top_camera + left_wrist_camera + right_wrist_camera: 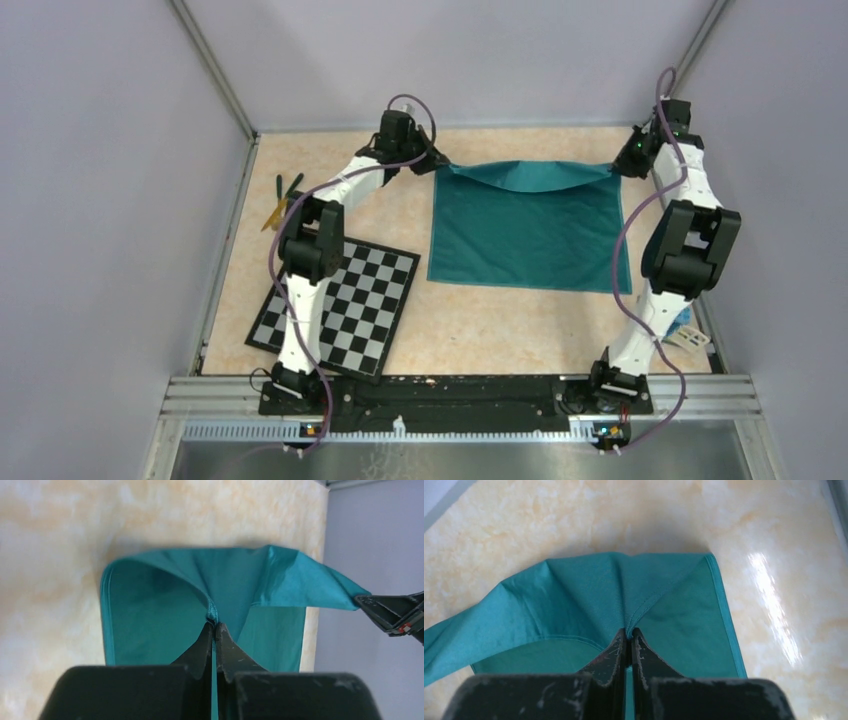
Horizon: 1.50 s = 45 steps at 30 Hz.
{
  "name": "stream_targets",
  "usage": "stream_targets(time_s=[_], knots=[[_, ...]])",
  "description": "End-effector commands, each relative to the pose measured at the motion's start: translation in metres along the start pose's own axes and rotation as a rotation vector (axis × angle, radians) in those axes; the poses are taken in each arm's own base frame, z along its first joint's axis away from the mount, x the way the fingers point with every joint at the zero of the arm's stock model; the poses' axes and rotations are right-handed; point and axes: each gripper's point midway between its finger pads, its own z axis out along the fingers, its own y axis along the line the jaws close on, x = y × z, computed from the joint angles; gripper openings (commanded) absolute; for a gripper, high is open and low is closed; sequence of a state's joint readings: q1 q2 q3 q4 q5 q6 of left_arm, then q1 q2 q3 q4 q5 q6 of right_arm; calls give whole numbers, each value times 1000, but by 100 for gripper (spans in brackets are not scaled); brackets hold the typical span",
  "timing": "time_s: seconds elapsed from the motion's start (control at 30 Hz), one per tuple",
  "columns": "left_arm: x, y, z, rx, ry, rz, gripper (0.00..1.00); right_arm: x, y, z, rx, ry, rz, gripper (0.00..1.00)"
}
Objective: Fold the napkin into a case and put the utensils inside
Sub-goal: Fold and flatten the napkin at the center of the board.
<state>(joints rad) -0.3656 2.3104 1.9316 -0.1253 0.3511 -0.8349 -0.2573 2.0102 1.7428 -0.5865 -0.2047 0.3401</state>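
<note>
Left tool [215, 626] and right tool [628, 631] each clamp a far corner of the napkin [530, 235].

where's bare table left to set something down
Widest bare patch: the table between the near edge of the napkin and the base rail, right of the checkerboard. Crowded at far left, around the utensils and left arm.

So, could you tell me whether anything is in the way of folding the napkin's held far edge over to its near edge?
Nothing visible does. The left gripper and right gripper pinch the far corners, the napkin lies bare below, and the checkerboard and utensils sit off to its left.
</note>
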Motion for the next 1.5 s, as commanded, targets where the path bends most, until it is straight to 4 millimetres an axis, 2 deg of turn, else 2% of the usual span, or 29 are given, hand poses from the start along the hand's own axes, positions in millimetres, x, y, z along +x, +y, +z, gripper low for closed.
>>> stream_targets(time_s=[0.0,0.13,0.23,0.33,0.43,0.53,0.6,0.7,0.87,1.23,1.47], knots=[[9,-35,-59,26,13,-30,0,-1,-2,-65,76,-42,-14,0],[35,-44,-91,27,83,-13,0,22,-15,-91,133,-43,-11,0],[64,-41,-109,-8,166,-9,0,57,-31,-101,184,2,6,0],[103,-28,-121,-24,244,25,0,96,-49,-106,233,45,45,0],[136,-4,-133,-69,304,30,0,129,-60,-109,238,46,72,0],[166,7,-143,-67,352,21,0,144,-73,-115,276,17,79,0],[179,11,-148,-78,362,42,0,149,-80,-120,301,14,78,0],[188,17,-153,-103,362,60,0,155,-94,-125,352,21,81,0],[189,25,-161,-137,343,97,0,163,-111,-129,419,19,82,0],[204,45,-149,-158,388,103,0,164,-107,-102,369,35,97,0],[214,49,-140,-156,415,97,0,165,-112,-90,380,51,104,0]])
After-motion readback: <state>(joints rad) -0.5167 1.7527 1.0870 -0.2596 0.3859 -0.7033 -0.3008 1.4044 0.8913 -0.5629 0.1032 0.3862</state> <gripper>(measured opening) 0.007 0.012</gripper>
